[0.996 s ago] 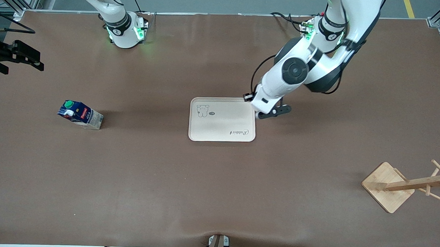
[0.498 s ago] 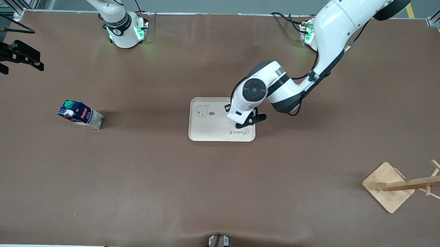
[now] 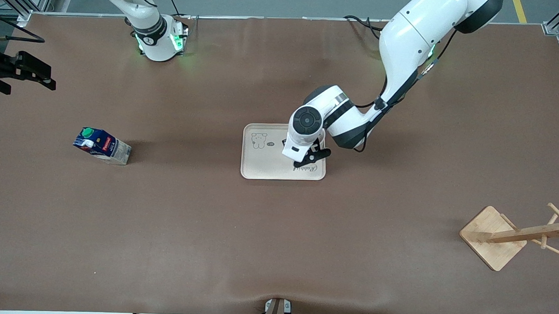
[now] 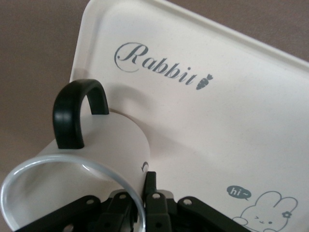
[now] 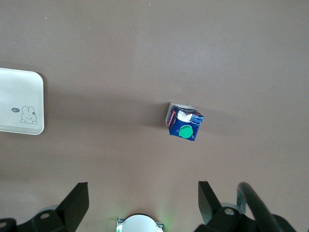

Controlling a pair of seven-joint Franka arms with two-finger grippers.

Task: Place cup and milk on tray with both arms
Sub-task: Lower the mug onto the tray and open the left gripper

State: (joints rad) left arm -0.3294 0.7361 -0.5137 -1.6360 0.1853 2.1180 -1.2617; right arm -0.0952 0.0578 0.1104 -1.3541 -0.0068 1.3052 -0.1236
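The cream tray lies mid-table. My left gripper hangs low over its "Rabbit" end, shut on the rim of the cup, a white mug with a black handle. One finger is inside the rim and one outside. The mug's base is at or just above the tray; I cannot tell whether they touch. In the front view the wrist hides the cup. The milk stands on the table toward the right arm's end. My right gripper waits open, high above the table, looking down on the milk.
A wooden rack with pegs stands toward the left arm's end of the table, nearer to the front camera than the tray. Bare brown table lies between the milk and the tray.
My left arm has swung the cup from beside the tray's edge to over the tray and lowered it. The right arm and milk have not moved.
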